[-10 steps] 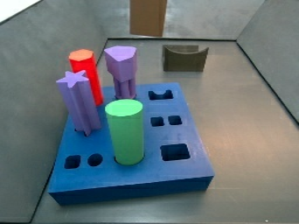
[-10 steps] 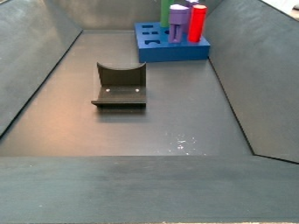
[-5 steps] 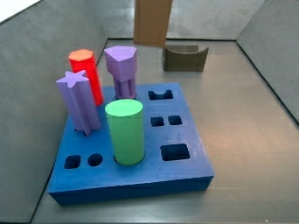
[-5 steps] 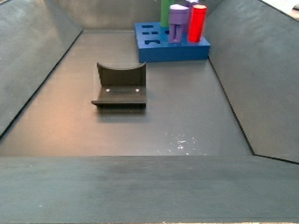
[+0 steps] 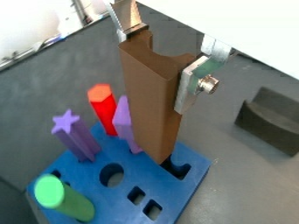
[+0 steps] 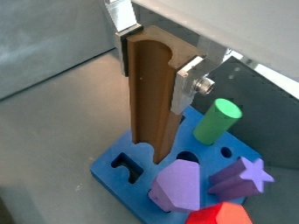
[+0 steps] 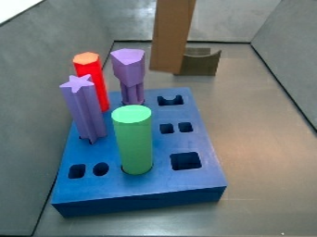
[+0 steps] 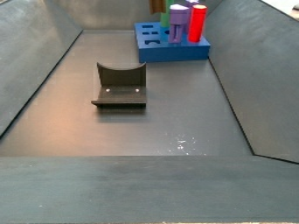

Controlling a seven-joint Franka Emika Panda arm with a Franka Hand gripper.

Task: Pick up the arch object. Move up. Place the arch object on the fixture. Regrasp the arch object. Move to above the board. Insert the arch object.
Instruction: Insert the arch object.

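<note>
My gripper (image 5: 158, 59) is shut on the upper end of the arch object (image 5: 149, 101), a long brown block that hangs upright; in both wrist views a silver finger (image 6: 187, 80) presses each flat side. Its lower end hangs just over the board (image 6: 117, 168), a thick blue slab, close to an arch-shaped hole (image 6: 129, 162) at one corner. In a side view the arch object (image 7: 172, 32) comes down from the top edge in front of the fixture (image 7: 202, 62), and the gripper is out of that frame. The fixture (image 8: 119, 85) stands apart from the board (image 8: 158, 51).
On the board stand a green cylinder (image 7: 132, 139), a purple star peg (image 7: 82, 109), a purple pentagonal peg (image 7: 130, 76) and a red-orange peg (image 7: 88, 74). Small square and round holes (image 7: 186, 127) lie open in it. Sloping grey walls surround the floor.
The arch object has come down further into the side view and shifted slightly right, toward the board's far corner. Pegs, board and fixture have not moved.
</note>
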